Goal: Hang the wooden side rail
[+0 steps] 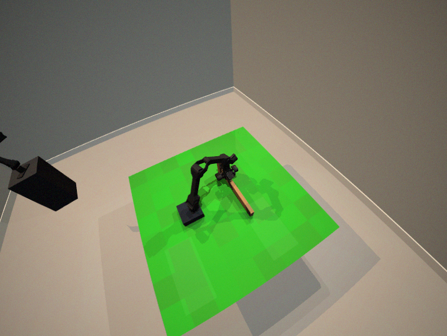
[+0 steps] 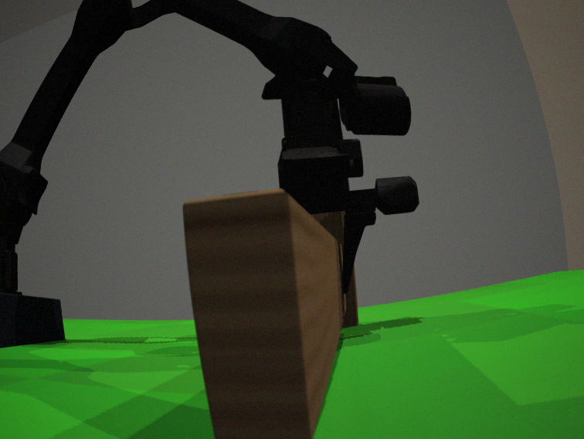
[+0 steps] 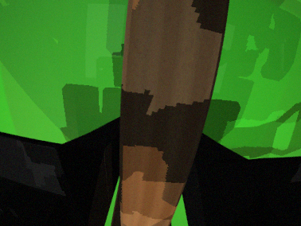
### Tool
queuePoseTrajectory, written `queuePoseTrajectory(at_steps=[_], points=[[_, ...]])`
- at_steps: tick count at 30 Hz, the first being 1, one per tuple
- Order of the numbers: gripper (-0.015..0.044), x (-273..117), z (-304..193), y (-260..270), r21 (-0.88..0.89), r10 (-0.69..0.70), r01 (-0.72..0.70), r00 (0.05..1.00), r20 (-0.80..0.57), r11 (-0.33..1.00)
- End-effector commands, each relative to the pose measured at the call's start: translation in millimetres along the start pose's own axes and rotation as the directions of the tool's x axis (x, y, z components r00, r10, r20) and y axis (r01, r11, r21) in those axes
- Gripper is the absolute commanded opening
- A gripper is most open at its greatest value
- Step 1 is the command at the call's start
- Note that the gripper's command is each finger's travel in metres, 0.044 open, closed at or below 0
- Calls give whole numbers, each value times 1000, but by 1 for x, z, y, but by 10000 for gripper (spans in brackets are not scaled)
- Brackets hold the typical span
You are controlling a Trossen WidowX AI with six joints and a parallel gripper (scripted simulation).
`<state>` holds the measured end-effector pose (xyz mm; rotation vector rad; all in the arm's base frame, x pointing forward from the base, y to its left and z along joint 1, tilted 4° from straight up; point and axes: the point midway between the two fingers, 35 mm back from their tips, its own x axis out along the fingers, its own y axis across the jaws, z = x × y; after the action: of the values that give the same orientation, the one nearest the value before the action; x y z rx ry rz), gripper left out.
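Note:
The wooden side rail (image 1: 241,197) (image 2: 259,301) (image 3: 170,90) lies slanted. Its far end rests on the green mat (image 1: 223,259) (image 2: 472,348), and the other end is raised. My gripper (image 1: 226,175) (image 2: 338,264) (image 3: 149,222) is shut on the raised end from above, with one finger on each side of the rail in the wrist view. A brown upright piece, which looks like the headboard post (image 2: 351,309), stands just behind the rail's raised end and is mostly hidden by the rail and gripper. The steel hooks, the slot and the pins are hidden.
The arm's base (image 1: 189,215) (image 2: 28,316) stands on the mat to the left of the rail. The black base of another robot arm is at the far left. Walls close off the back and right.

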<state>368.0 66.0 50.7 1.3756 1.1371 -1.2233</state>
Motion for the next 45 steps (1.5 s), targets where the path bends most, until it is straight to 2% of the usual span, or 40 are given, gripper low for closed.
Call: queuePoseTrajectory(at_steps=[1,45], points=[[0,-2,-2,2,2,4,-4,1000,-4,1000],[0,4,-3,2,2,4,-4,1000,-4,1000]])
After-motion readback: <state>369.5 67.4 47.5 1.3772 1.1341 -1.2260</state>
